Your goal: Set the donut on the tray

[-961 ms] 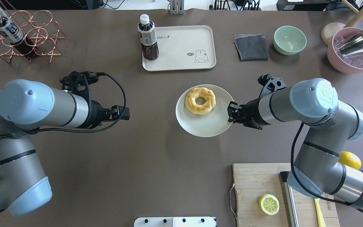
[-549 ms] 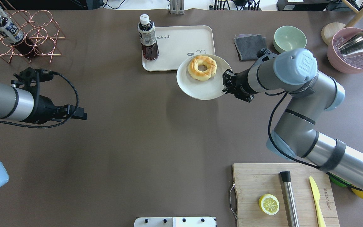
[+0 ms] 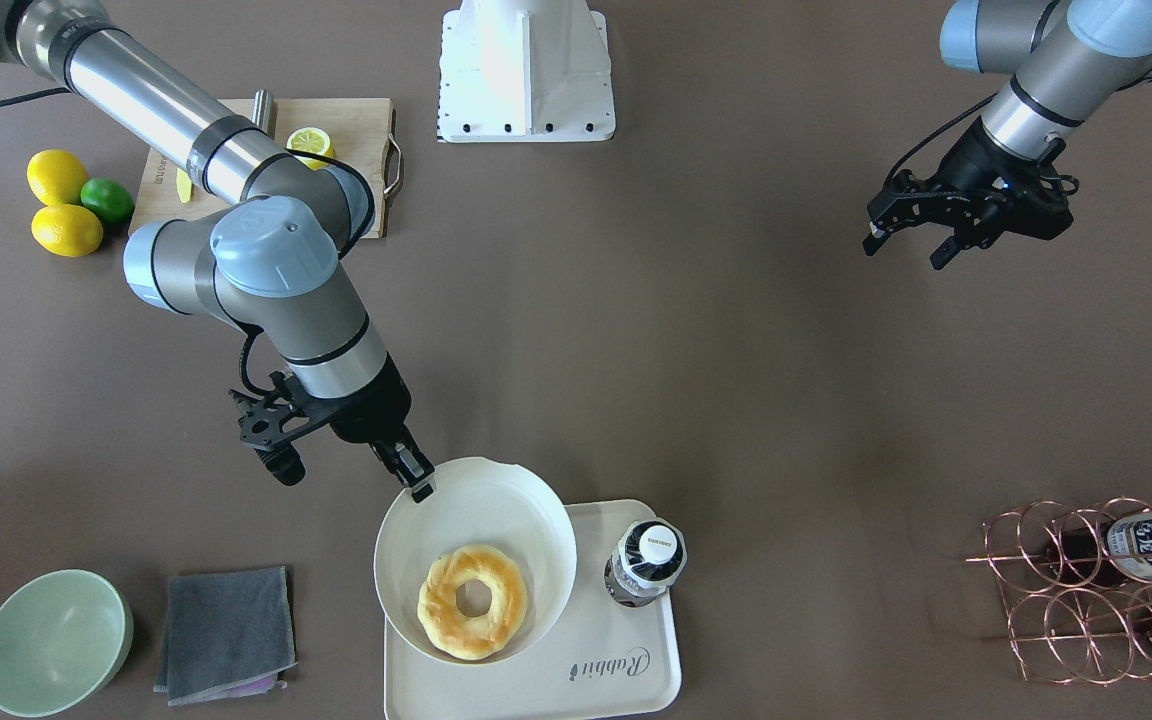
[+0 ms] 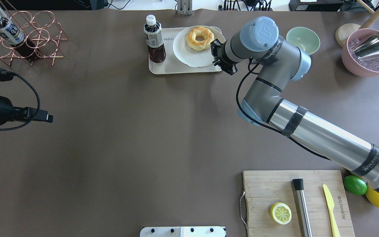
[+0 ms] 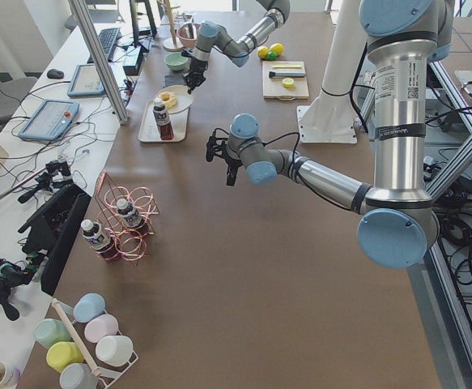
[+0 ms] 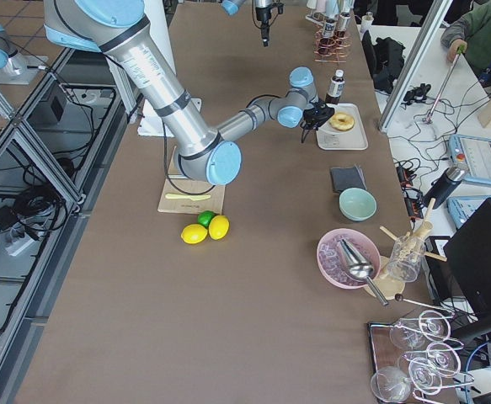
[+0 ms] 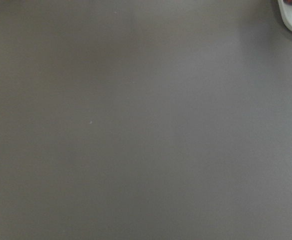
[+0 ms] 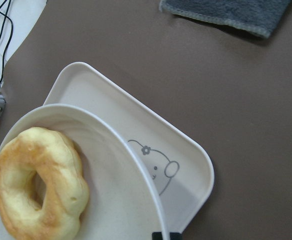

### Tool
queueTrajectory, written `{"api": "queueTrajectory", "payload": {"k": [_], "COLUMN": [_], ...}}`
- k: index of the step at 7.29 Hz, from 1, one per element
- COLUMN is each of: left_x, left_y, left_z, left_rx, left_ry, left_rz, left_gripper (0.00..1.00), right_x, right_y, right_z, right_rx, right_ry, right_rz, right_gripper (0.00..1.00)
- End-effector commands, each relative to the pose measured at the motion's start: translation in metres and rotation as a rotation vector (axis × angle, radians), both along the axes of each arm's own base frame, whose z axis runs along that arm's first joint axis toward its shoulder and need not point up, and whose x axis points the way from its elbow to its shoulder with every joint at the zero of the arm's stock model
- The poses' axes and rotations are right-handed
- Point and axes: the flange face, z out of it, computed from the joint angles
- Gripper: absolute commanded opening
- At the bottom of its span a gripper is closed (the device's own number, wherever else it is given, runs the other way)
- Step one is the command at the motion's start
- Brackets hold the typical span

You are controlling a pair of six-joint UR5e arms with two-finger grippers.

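The golden donut (image 4: 192,39) lies on a round white plate (image 4: 192,58). My right gripper (image 4: 214,50) is shut on the plate's rim and holds the plate tilted over the cream tray (image 4: 163,67). In the front-facing view the donut (image 3: 441,602) sits low in the plate (image 3: 476,505), above the tray (image 3: 626,690), with the right gripper (image 3: 420,488) at the plate's upper rim. The right wrist view shows the donut (image 8: 60,165), the plate (image 8: 118,200) and the tray's bear drawing (image 8: 158,167). My left gripper (image 3: 903,250) is open and empty, far off over bare table.
A dark drink bottle (image 4: 153,39) stands on the tray's left end. A grey cloth (image 3: 226,630) and a green bowl (image 4: 303,41) lie right of the tray. A copper wire rack (image 4: 28,39), a pink bowl (image 4: 370,54) and a cutting board (image 4: 271,187) stand farther off.
My right arm has carried the plate with the donut from the table's middle back over the tray. My left arm has drawn back towards the left edge.
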Motion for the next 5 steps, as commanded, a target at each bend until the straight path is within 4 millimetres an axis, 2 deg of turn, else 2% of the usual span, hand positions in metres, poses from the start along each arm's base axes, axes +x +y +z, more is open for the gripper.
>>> {"api": "queueTrajectory", "payload": {"k": [1,3,4,5], "left_x": [-0.012,-0.011,-0.009,-0.006], "left_y": [0.008,0.006,0.003,0.001], "left_z": [0.015,0.018,0.018,0.019], "left_rx": [0.008,0.004,0.004,0.002], "left_ry": [0.002,-0.003,-0.003,-0.003], "left_rz": [-0.001,-0.002,-0.002,-0.001], "left_gripper": [0.98,0.98,0.98,0.98], "right_x": [-0.042,-0.053,-0.052,-0.05], "right_y": [-0.058,-0.067,-0.067,-0.065], "right_z": [-0.005,0.002,0.004,0.003], "right_rx": [0.004,-0.006,0.038,0.243], "right_ry": [0.018,0.025,0.051,0.152], "right_rz": [0.057,0.068,0.037,-0.105], "right_gripper": [0.0,0.0,0.49,0.99]}}
